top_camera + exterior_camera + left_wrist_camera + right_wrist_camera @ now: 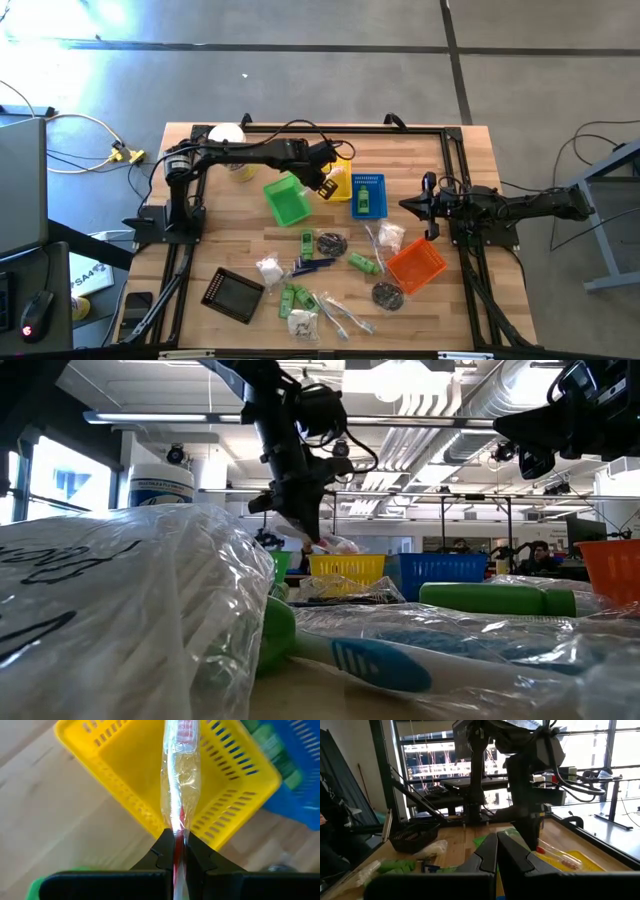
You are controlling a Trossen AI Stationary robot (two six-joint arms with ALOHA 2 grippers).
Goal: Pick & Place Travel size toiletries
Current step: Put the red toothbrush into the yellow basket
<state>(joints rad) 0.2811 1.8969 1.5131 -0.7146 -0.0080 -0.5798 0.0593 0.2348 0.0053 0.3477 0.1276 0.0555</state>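
My left gripper is over the yellow basket, shut on a clear-wrapped toothbrush with a red handle. The low view shows the same gripper above the basket's rim. The other toiletries lie loose on the table's near half: green bottles, white packets, dark round pieces and wrapped toothbrushes. My right gripper waits shut near the table's right side, touching nothing. My left gripper pinches the wrapped toothbrush between its two fingers partway along its length. The fingers come from above, slanting down. The toothbrush lies across the fingertips, roughly level, its head out over the yellow basket. Whether its head touches the basket, I cannot tell.
The green basket stands left of the yellow one and the blue basket right of it, with a green bottle inside. The orange basket is near my right gripper. A black tray lies near-left and a white jar far-left.
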